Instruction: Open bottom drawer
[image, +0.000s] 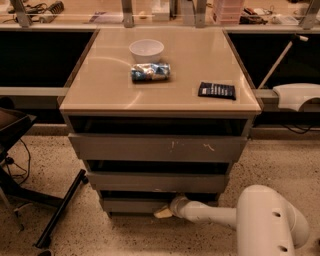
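Note:
The bottom drawer (131, 205) is the lowest and narrowest of three grey drawer fronts under a tan cabinet top, plain and flat. My gripper (163, 212) is at the lower right part of that front, touching or almost touching it near the floor. My white arm (215, 214) reaches in from the lower right, with a large white arm segment (270, 222) close to the camera. The top drawer (157, 147) has white scratch marks. The middle drawer (157, 181) sits between them.
On the cabinet top (100, 90) are a white bowl (146, 50), a blue-and-silver can and a dark packet (216, 90). A black chair base (30, 185) stands on the speckled floor at left. A white object (297, 95) lies on the right ledge.

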